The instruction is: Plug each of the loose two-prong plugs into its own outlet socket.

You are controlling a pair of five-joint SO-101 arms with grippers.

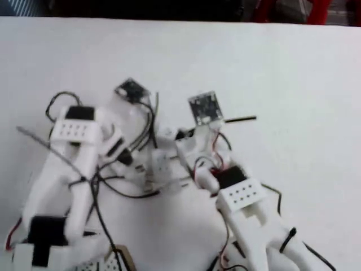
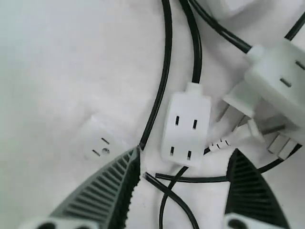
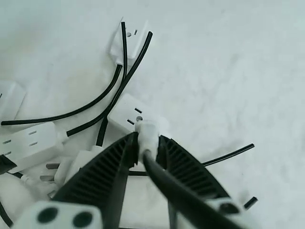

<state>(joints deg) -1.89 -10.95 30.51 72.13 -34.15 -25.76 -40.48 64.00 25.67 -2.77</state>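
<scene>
Right gripper [image 3: 147, 139] pinching a white plug [image 3: 147, 131] at an outlet socket [image 3: 126, 114]; left gripper [image 2: 186, 155] spread over a double socket block [image 2: 186, 125].

My right fingers press on the plug's body, and its black cord [image 3: 176, 191] runs back between them. The plug's front touches the socket face, but I can't tell if the prongs are in because the plug hides them. My left jaws stand wide apart, one on each side of the double socket block, gripping nothing. Just beside that block lies a loose plug [image 2: 237, 107] with bare prongs, next to a larger white socket [image 2: 281, 78]. A flat socket [image 2: 101, 145] lies on the table [image 2: 47, 71] on the block's other side. Black cords [image 2: 159, 86] tangle among them. In the high view the pile of sockets [image 1: 161, 165] sits between my two arms.
</scene>
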